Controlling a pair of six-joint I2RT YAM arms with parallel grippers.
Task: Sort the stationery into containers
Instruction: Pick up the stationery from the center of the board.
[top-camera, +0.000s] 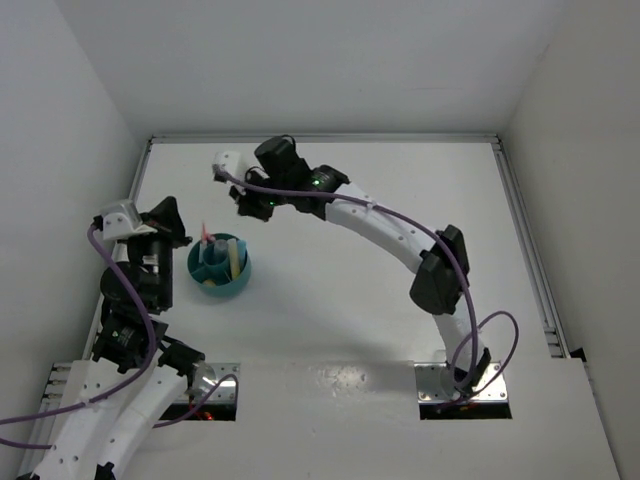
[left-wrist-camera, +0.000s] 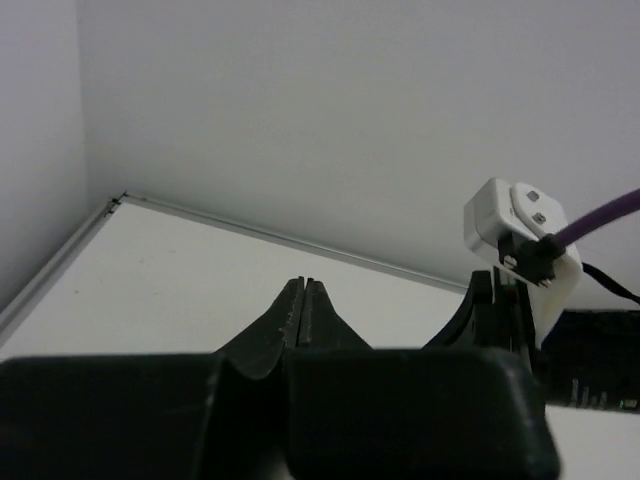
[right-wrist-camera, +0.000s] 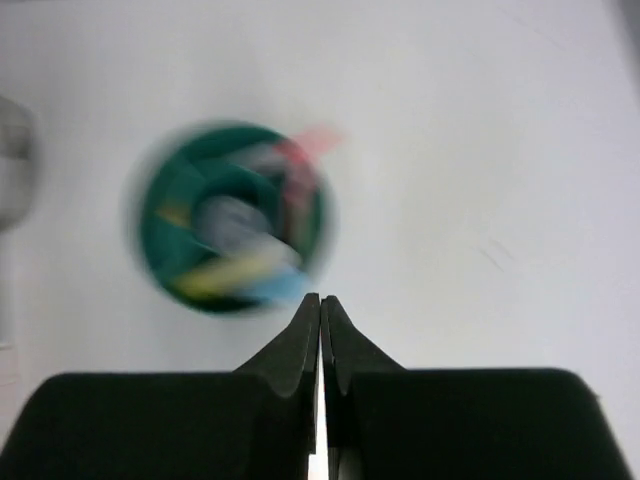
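The round teal holder (top-camera: 219, 267) stands on the table at the left, with yellow, blue and pink pens (top-camera: 232, 259) standing in its compartments. It shows blurred in the right wrist view (right-wrist-camera: 232, 218), just beyond my right gripper (right-wrist-camera: 320, 298), which is shut and empty. In the top view my right gripper (top-camera: 243, 207) hangs behind and to the right of the holder. My left gripper (top-camera: 182, 238) is shut and empty, just left of the holder; its fingertips (left-wrist-camera: 303, 284) meet over bare table.
White walls enclose the table on three sides, with a metal rail (top-camera: 320, 138) along the far edge. The right arm's wrist camera (left-wrist-camera: 515, 230) shows in the left wrist view.
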